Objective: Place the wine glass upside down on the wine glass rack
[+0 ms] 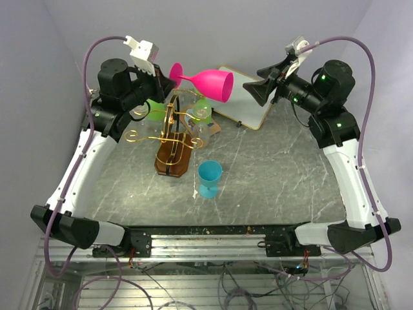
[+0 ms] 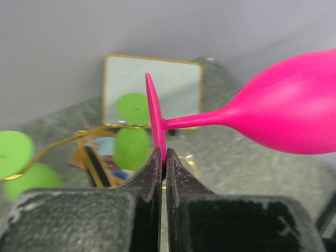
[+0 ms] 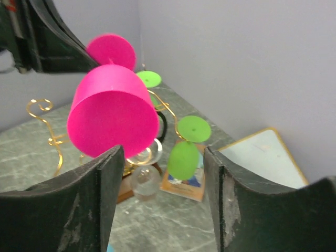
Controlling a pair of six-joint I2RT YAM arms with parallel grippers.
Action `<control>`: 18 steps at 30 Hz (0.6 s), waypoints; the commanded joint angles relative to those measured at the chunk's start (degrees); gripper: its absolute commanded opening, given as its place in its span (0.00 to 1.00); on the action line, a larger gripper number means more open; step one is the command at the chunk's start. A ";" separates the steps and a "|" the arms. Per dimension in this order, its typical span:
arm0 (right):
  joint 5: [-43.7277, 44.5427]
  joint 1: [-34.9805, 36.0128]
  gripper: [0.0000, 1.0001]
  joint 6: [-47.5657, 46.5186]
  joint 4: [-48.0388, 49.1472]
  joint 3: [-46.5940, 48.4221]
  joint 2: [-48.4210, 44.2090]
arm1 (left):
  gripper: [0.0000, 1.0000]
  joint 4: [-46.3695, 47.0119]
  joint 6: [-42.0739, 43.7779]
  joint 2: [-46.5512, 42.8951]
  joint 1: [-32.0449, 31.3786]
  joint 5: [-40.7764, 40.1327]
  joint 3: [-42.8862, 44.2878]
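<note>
The pink wine glass (image 1: 213,84) lies horizontal in the air above the rack, bowl pointing right. My left gripper (image 1: 171,77) is shut on the rim of its round foot, as the left wrist view shows (image 2: 163,157), with the pink bowl (image 2: 294,115) to the right. The wine glass rack (image 1: 171,139), gold wire on a dark wooden base, stands below it. My right gripper (image 1: 261,82) is open and empty, just right of the bowl's mouth; in the right wrist view (image 3: 163,155) the pink glass (image 3: 113,118) fills the space ahead.
Two green glasses (image 1: 155,110) (image 1: 202,106) hang upside down on the rack, and a clear glass (image 1: 199,129) hangs there too. A blue glass (image 1: 210,177) stands on the marble table in front. A white gold-framed board (image 1: 248,97) leans at the back, with a small card (image 3: 184,181) near it.
</note>
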 commanded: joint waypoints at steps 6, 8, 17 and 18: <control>8.52 -0.31 0.65 -14.64 -6.29 -2.20 -3.35 | 0.07 -15.17 29.83 -4.96 0.44 -17.52 10.24; 9.53 -0.30 0.65 -16.97 -6.13 -5.40 -4.42 | 0.07 -18.85 34.50 -6.07 0.44 -19.53 11.87; 14.35 -0.30 0.66 -24.09 0.89 -26.47 -9.64 | 0.07 -24.02 44.79 -12.41 1.21 -37.22 14.06; 14.36 -0.32 0.66 -24.43 1.66 -28.17 -10.22 | 0.07 -24.48 45.99 -13.04 1.83 -38.67 14.04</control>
